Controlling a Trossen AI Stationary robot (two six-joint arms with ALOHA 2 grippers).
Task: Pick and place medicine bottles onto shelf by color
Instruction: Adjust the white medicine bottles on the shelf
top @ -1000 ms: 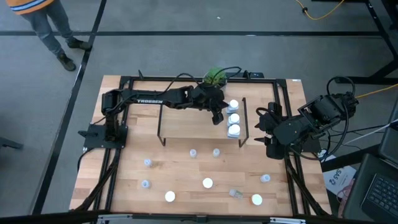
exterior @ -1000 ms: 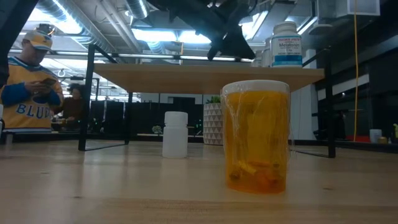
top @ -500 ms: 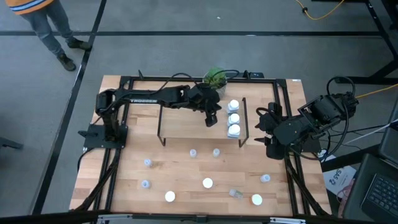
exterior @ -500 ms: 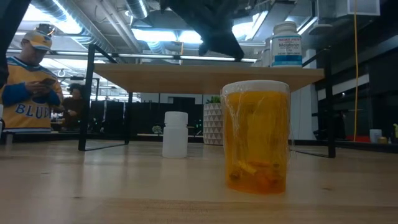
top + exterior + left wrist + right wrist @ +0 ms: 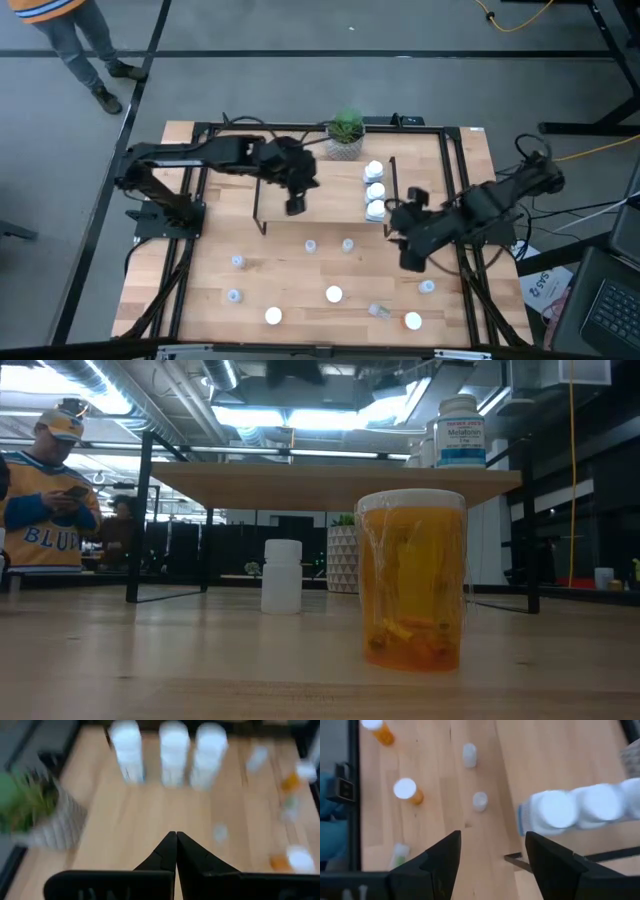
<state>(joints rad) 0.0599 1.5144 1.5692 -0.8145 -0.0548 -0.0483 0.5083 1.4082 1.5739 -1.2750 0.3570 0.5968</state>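
The shelf stands at the table's far middle. Three white medicine bottles stand upright in a row on its right end, also in the left wrist view. My left gripper hovers shut over the shelf's left part, holding nothing. My right gripper hangs open in the air off the shelf's right near corner, empty. More bottles stand loose on the table in front of the shelf: small clear ones, white-capped ones and orange ones.
A potted green plant stands behind the shelf. The low view shows an orange bottle close up and a white one farther back. Black frame rails run along the table's sides. A person stands beyond the table.
My left gripper, still shut, has drawn back from the white bottles toward the table's left edge and risen over the shelf's left part. My right gripper, still open, has come down and swung from the table's right edge toward the shelf's right near corner.
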